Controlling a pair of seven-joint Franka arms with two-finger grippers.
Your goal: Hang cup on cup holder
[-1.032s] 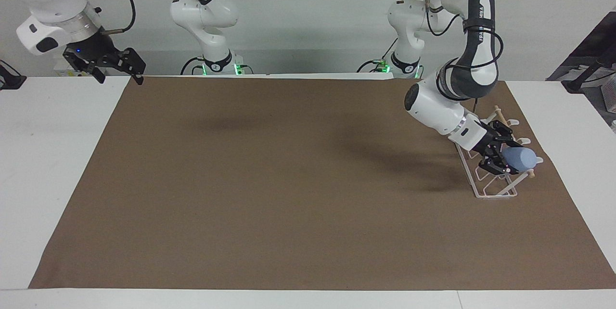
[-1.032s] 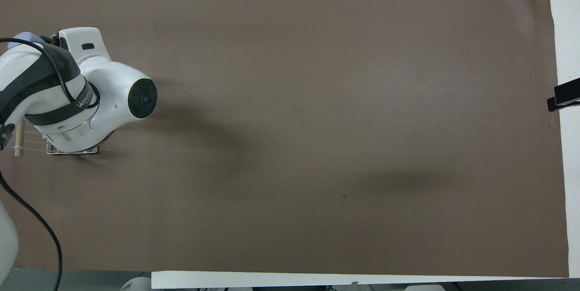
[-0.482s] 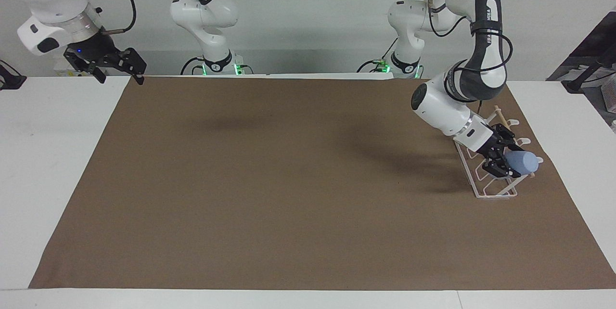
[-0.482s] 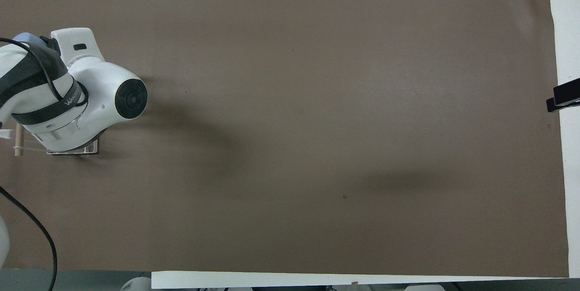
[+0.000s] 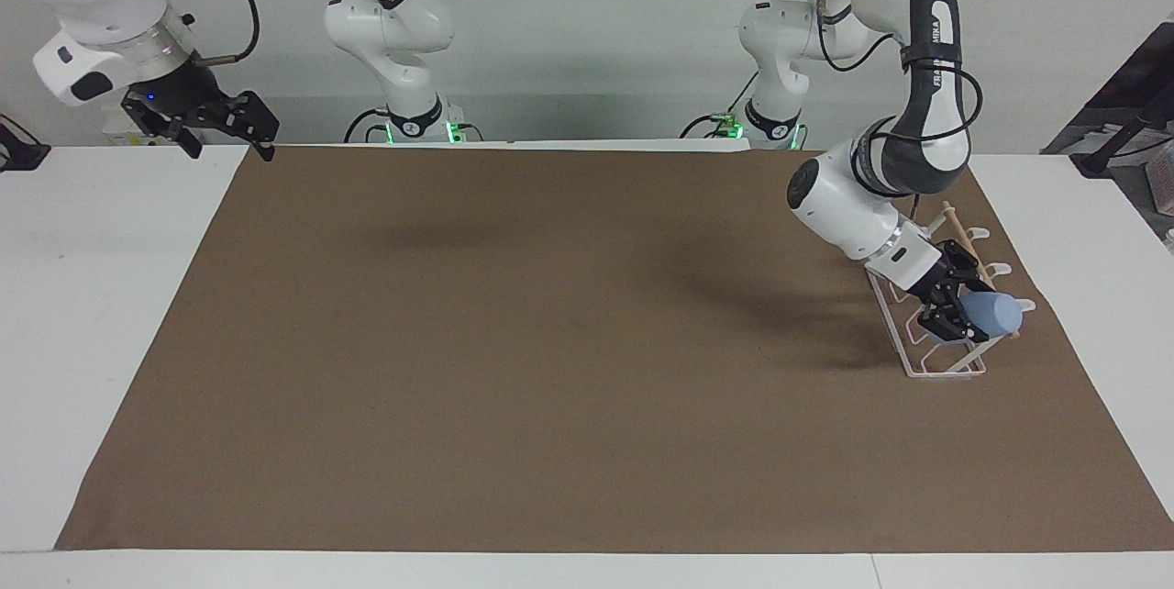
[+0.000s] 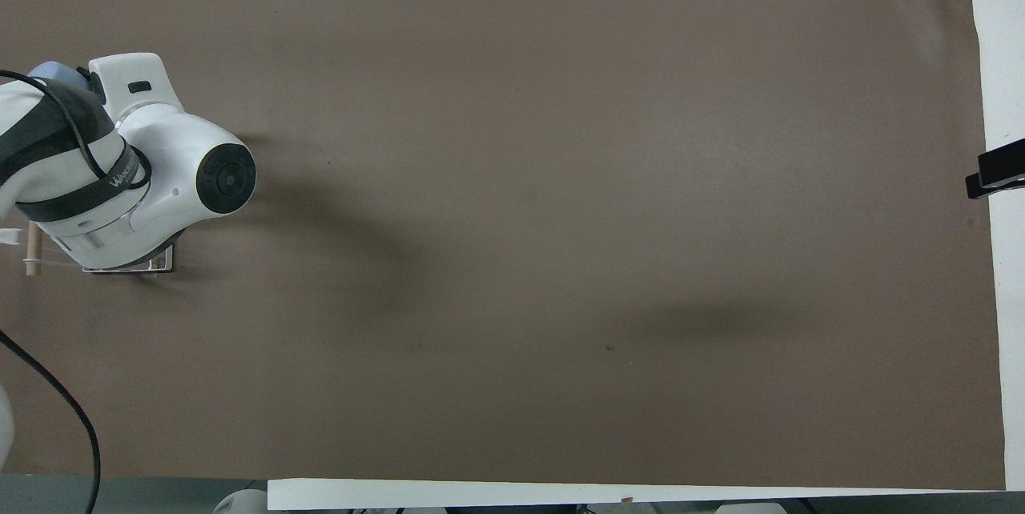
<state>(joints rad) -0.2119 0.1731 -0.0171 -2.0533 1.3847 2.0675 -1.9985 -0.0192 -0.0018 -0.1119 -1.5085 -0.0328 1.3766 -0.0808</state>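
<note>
Cup lowering onto the rack at the left arm's end of the bench

The right gripper (image 5: 225,126) waits over its own bench corner, jaws apart. The left gripper (image 5: 959,309), clamped on the cup (image 5: 993,315), has sunk closer onto the cup holder (image 5: 926,364) over the last second; likely the cup is seating on a prong, release not yet made.

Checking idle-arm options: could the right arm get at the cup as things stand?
Probably not. The right gripper waits at its own end of the table, while the cup sits in the left gripper at the cup holder, with the left arm crowding it.
</note>
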